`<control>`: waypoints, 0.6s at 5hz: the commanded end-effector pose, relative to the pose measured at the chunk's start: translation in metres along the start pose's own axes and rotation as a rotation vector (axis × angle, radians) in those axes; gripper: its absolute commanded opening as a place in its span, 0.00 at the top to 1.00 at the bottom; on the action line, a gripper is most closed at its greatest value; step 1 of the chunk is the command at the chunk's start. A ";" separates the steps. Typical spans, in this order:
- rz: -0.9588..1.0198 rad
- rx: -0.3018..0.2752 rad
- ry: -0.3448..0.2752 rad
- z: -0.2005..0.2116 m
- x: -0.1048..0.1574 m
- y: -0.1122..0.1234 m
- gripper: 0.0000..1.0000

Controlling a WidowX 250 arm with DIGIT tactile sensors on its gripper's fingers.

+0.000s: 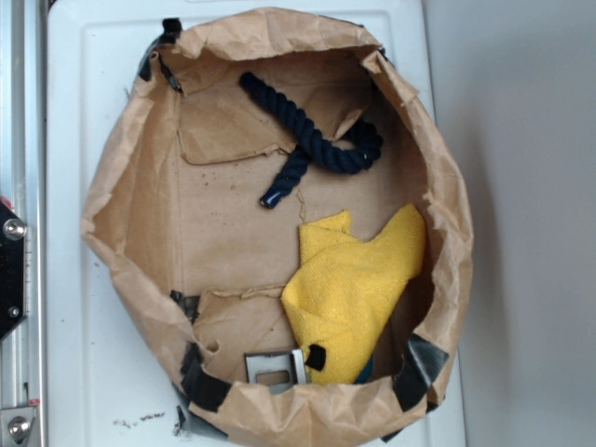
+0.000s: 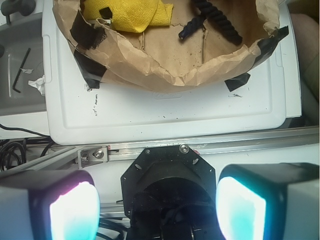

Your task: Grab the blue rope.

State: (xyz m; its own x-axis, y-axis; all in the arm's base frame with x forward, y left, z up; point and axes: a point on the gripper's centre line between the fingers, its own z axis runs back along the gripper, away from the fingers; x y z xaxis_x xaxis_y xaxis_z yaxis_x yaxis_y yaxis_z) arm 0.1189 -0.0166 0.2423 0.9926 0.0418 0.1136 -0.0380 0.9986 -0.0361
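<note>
The blue rope lies curled on the floor of a shallow brown paper basin, toward its back; its taped tip points to the front left. In the wrist view the blue rope shows at the top, far from my gripper. The gripper is open, its two glowing pads wide apart with nothing between them, hovering over the robot's black base outside the basin. The gripper does not appear in the exterior view.
A yellow cloth lies crumpled in the basin's front right, close to the rope. A small metal bracket sits at the front rim. The basin rests on a white board, with an aluminium rail beside it.
</note>
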 end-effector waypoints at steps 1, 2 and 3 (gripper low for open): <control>0.000 0.000 0.000 0.000 0.000 0.000 0.00; 0.020 0.046 -0.001 -0.009 0.026 0.001 0.00; 0.032 0.057 -0.016 -0.012 0.049 0.006 0.00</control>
State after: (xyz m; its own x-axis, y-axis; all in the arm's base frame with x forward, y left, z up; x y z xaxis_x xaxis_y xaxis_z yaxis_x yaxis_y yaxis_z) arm 0.1653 -0.0096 0.2256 0.9925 0.0772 0.0944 -0.0791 0.9967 0.0167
